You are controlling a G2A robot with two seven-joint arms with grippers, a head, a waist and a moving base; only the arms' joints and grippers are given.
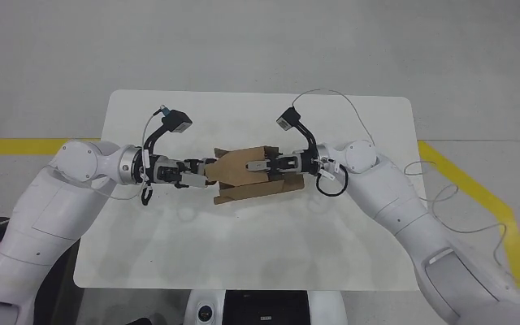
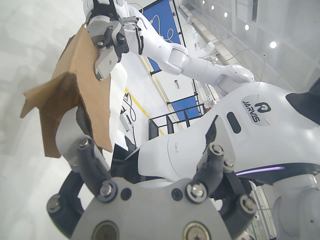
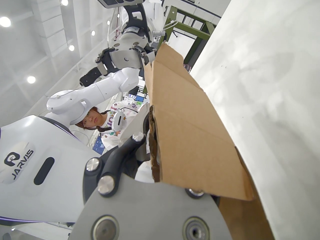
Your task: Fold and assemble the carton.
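- Two grippers share one carton (image 1: pixel 253 175). The brown corrugated carton lies half-opened between my left gripper (image 1: pixel 203 167) and my right gripper (image 1: pixel 253 165), well above the white table (image 1: pixel 325 236). It does not touch the tabletop.
- Right gripper: narrow, closed on a side panel of the carton. One finger (image 2: pixel 106 61) lies flat on the panel's outer face, and in the right wrist view the panel's ragged edge runs up between my pads. I judge this to be the anchoring grip, fixing the carton body so that the end away from this gripper can be worked.
- Left gripper: wide, holding nothing. One finger pad (image 2: pixel 66 128) is tucked behind the nearest panel, seemingly touching it, and the opposite finger stands well apart in free air. Spread this way, the jaws would serve as a pusher or spreader rather than a clamp.
- Carton as seen from my left gripper: a loose flap (image 2: pixel 32 101) splays outward just beyond the tucked finger. The creased panel runs on from there to my right gripper at the far end.
- Step in hand, as I judge it: opening the flattened sleeve into a square section before the flaps are turned in. The walls slant and no end is closed, so most of the assembly remains.
- Next demand: a push from the tucked finger along the score line, against a firm hold at the right.
- Risk: the board could buckle off its crease, or the panel could slide out of my right pads.
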